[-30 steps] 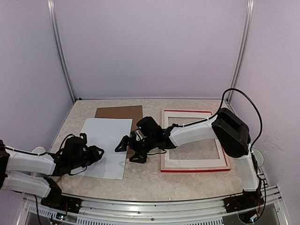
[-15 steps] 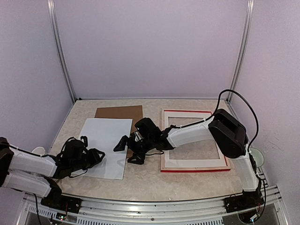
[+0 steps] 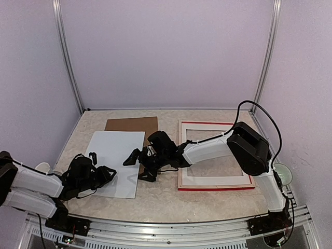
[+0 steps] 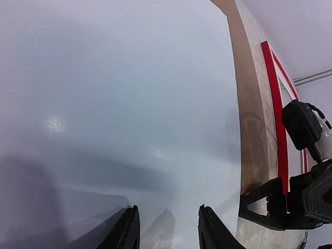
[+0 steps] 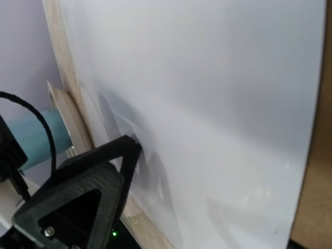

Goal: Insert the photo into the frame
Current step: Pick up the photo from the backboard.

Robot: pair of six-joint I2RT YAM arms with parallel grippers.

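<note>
The photo (image 3: 115, 161) lies face down on the table's left half, so only its plain white back (image 4: 129, 104) shows. My left gripper (image 3: 105, 175) sits low over the photo's near left part. Its fingers (image 4: 129, 231) stand a little apart, with the sheet under them and nothing between them. My right gripper (image 3: 137, 167) is spread wide at the photo's right edge. One of its fingers (image 5: 111, 171) rests over the white sheet (image 5: 207, 104). The frame (image 3: 215, 187) lies flat on the right, pale back up and red edge showing.
A brown backing board (image 3: 132, 124) lies behind the photo, partly under its far right corner. The right arm's links (image 3: 207, 148) stretch across the frame's left side. Metal corner posts (image 3: 70, 67) and pale walls enclose the table. A rail (image 3: 171, 225) runs along the near edge.
The right gripper has slid left, further over the photo's right edge. The left gripper has sunk slightly and its fingers have narrowed a little.
</note>
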